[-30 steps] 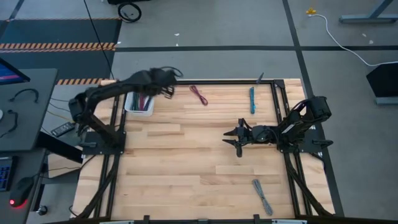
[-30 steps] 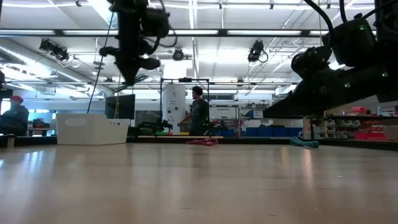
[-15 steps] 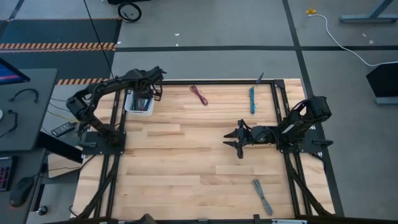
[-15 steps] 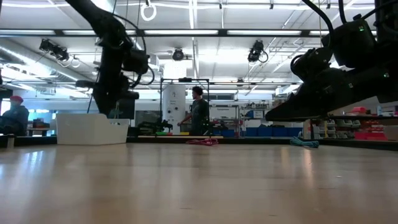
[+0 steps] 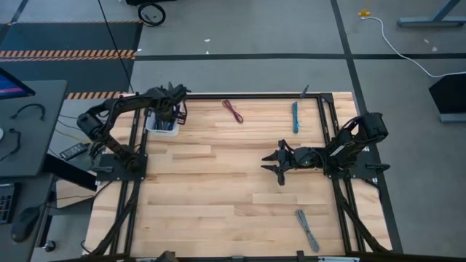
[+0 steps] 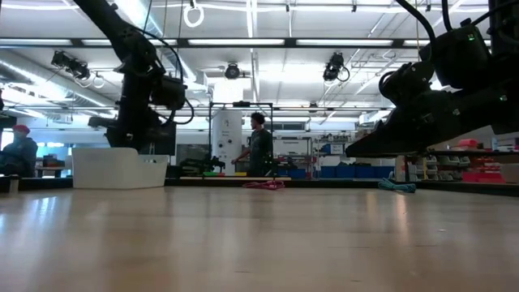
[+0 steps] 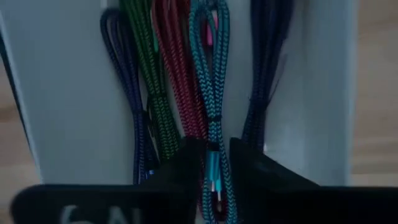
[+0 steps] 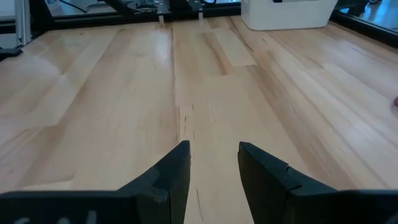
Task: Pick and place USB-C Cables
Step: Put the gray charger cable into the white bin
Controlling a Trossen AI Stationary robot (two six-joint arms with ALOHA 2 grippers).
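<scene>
Left gripper (image 7: 210, 163) lowered into the white bin (image 5: 154, 128), a teal cable (image 7: 214, 93) between its slightly parted jaws.

The jaws straddle the teal cable's end; whether they grip it or have let go cannot be told. Blue, green, red and dark cables lie alongside it in the bin, so several appear already placed. Right gripper (image 8: 213, 163) waits over mid-counter (image 5: 218, 189), jaws apart and empty. Three cables remain on the counter: maroon (image 5: 232, 110) and teal (image 5: 295, 116) near the far edge, grey (image 5: 306, 229) near the front, all well apart from both grippers.
</scene>
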